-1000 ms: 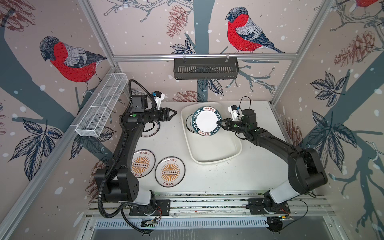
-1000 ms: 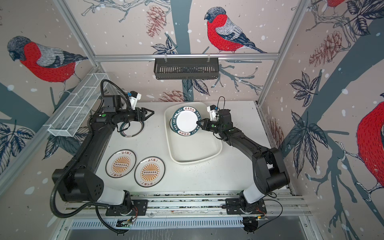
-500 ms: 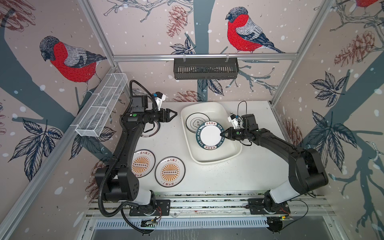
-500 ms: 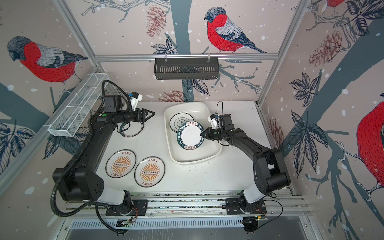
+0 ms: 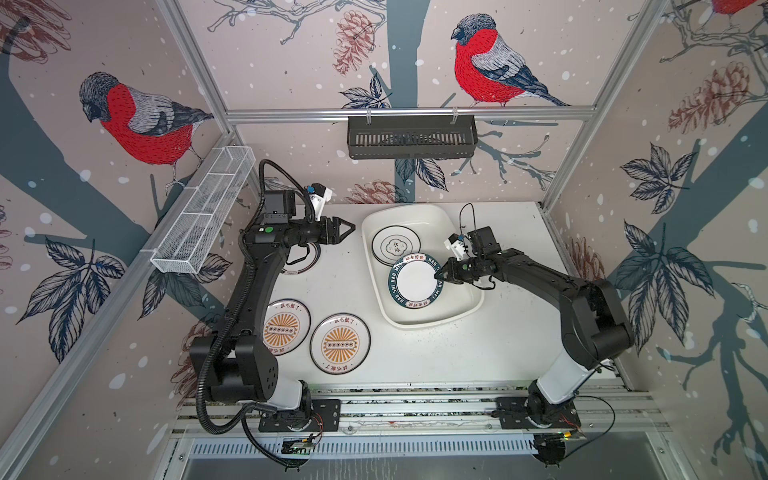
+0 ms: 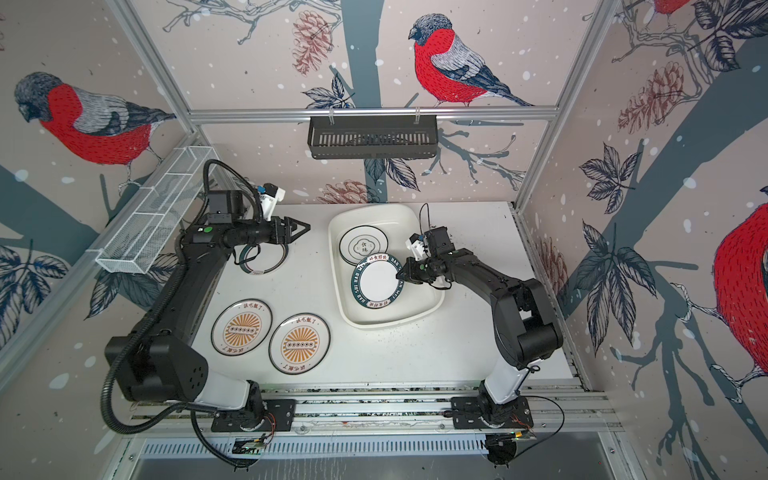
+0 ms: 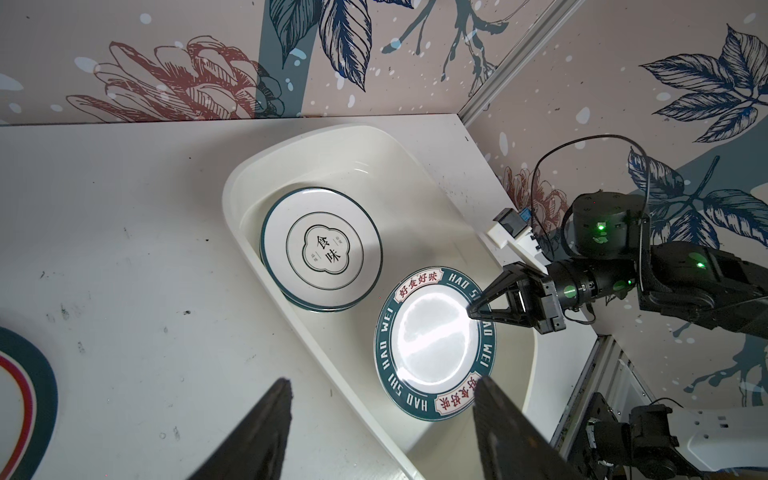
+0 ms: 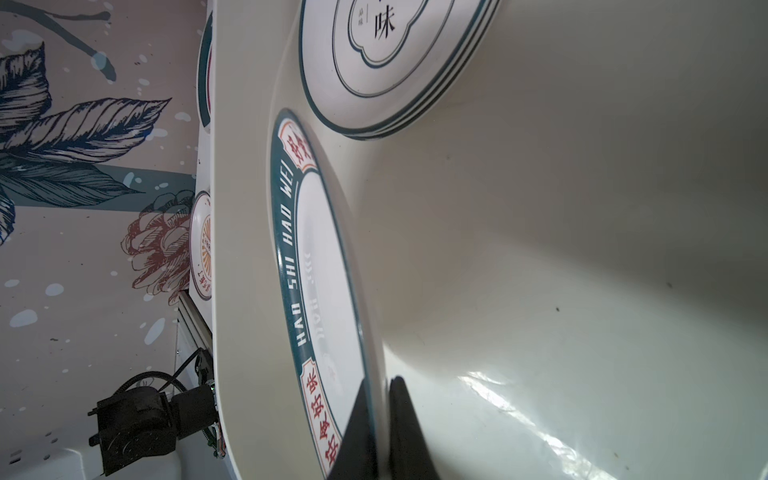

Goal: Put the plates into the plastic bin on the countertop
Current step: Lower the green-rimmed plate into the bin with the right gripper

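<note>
Left gripper (image 5: pixel 348 229): jaws apart, empty, over counter (image 5: pixel 436 357) at 11 o'clock.
Still outside: sunburst plates (image 5: pixel 286 327), (image 5: pixel 340 343) at 7 o'clock; ringed plate (image 6: pixel 268 262) at 10, under left arm.
Bin (image 5: pixel 415 323): at 1 o'clock, holds emblem stack (image 5: pixel 395 245).
Right gripper (image 5: pixel 438 276): clamped on lettered plate (image 5: pixel 415 282), low in bin toward 6 o'clock.
Progress: probably about half; three plates left outside.

Bullfinch-and-pinecone wallpaper (image 5: pixel 490 70), aluminium framing (image 5: pixel 291 115), black slotted basket (image 5: pixel 411 139), white wire-mesh basket (image 5: pixel 203 212)
</note>
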`<control>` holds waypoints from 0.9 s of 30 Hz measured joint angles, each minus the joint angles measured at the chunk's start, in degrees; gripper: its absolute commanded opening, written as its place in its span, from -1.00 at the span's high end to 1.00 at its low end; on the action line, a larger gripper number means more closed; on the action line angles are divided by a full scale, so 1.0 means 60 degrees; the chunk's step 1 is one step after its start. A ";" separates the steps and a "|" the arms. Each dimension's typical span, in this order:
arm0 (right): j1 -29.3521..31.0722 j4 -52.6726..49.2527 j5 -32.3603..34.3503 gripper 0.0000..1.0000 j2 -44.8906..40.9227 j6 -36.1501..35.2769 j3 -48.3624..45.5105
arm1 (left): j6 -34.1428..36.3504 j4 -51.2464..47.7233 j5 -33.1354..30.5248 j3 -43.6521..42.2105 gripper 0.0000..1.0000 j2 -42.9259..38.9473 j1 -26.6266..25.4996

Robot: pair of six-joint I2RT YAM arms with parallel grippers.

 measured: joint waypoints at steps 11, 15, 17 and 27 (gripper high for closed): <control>0.0146 -0.0765 0.0106 0.85 0.0634 -0.0251 0.0681 | 0.0000 0.0018 0.0044 0.0007 -0.39 -0.0022 0.0000; 0.0189 -0.1071 0.0178 0.84 0.0780 -0.0288 0.0809 | 0.0004 0.0004 0.0066 0.0029 -0.38 0.0040 0.0000; 0.0211 -0.1144 0.0182 0.84 0.0860 -0.0291 0.0882 | 0.0004 -0.0007 0.0076 0.0033 -0.39 0.0091 0.0000; 0.0375 -0.1650 0.0481 0.82 0.1195 -0.0412 0.1228 | 0.0098 -0.0018 0.0189 0.0117 -0.39 0.0204 0.0000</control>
